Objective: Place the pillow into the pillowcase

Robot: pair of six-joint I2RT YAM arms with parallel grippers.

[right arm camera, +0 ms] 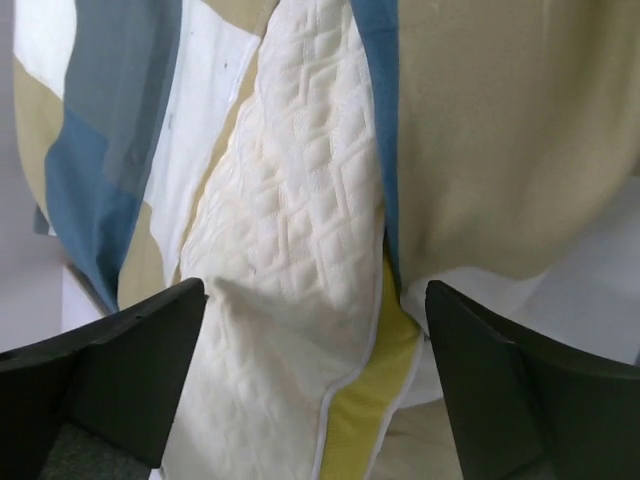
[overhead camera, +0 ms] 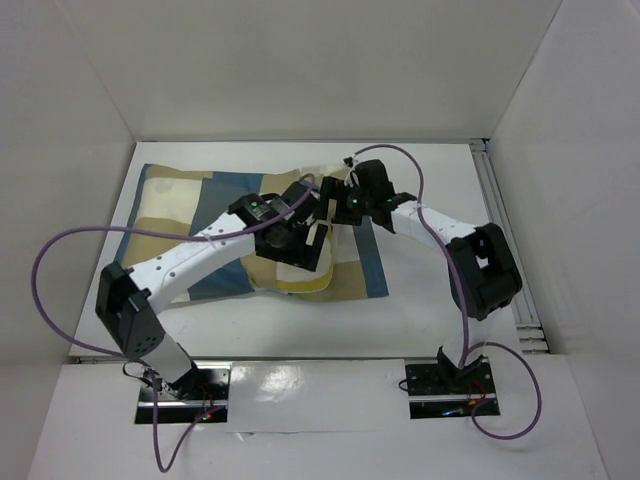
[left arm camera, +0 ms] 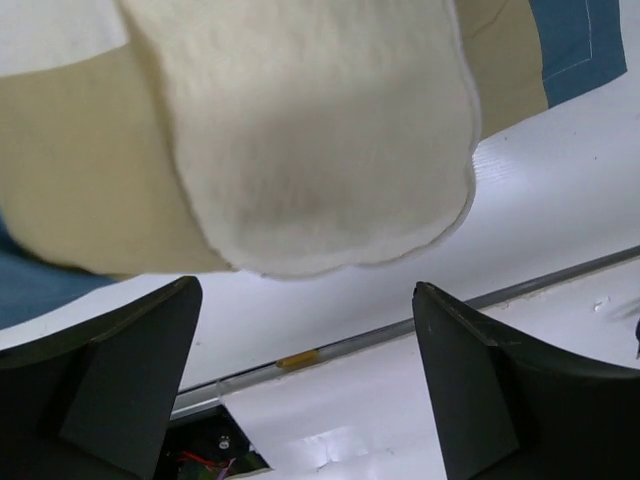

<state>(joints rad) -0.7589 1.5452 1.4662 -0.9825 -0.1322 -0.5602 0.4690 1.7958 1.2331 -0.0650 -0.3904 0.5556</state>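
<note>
The checked blue, tan and cream pillowcase [overhead camera: 170, 200] lies flat across the left and middle of the white table. The cream pillow [overhead camera: 305, 285] pokes out of it at its right end, under both arms. In the left wrist view a rounded cream pillow corner [left arm camera: 320, 150] hangs over the table, with tan pillowcase cloth [left arm camera: 80, 200] behind it. My left gripper [left arm camera: 305, 290] is open below that corner, holding nothing. In the right wrist view the quilted pillow [right arm camera: 300, 250] with its yellow edge [right arm camera: 375, 400] sits in the pillowcase mouth [right arm camera: 500, 130]. My right gripper [right arm camera: 315, 290] is open astride it.
White walls close in the table on the left, back and right. A metal rail [overhead camera: 505, 230] runs along the right side. Purple cables [overhead camera: 60, 260] loop from both arms. The table's front edge strip [left arm camera: 400, 325] and a base plate [overhead camera: 185, 390] lie near the left gripper.
</note>
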